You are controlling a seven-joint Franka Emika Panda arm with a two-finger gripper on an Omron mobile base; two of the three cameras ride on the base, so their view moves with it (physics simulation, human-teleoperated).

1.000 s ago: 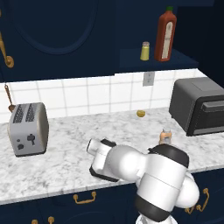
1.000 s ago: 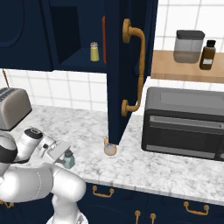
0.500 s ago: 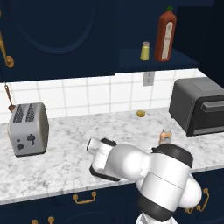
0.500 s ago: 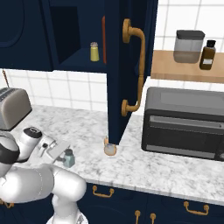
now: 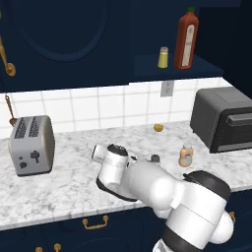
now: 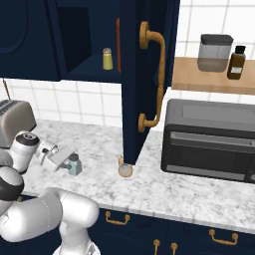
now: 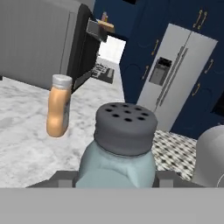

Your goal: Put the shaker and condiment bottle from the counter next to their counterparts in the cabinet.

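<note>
The pale blue-grey shaker with its dark cap stands upright low over the marble counter. My gripper is shut on it, a finger at each side of the body. Its cap also peeks past my arm. The peach condiment bottle stands on the counter to the right, near the open cabinet door; it also shows ahead of the hand. On the cabinet shelf stand the yellow shaker and the red-brown bottle.
A toaster sits at the counter's left and a dark toaster oven at the right. A small yellow item lies by the tiled wall. A wooden shelf holds a canister and a brown bottle.
The fingers went from wide open to closed around the shaker. The hand and shaker now sit slightly higher in the right base view. The condiment bottle has not moved.
</note>
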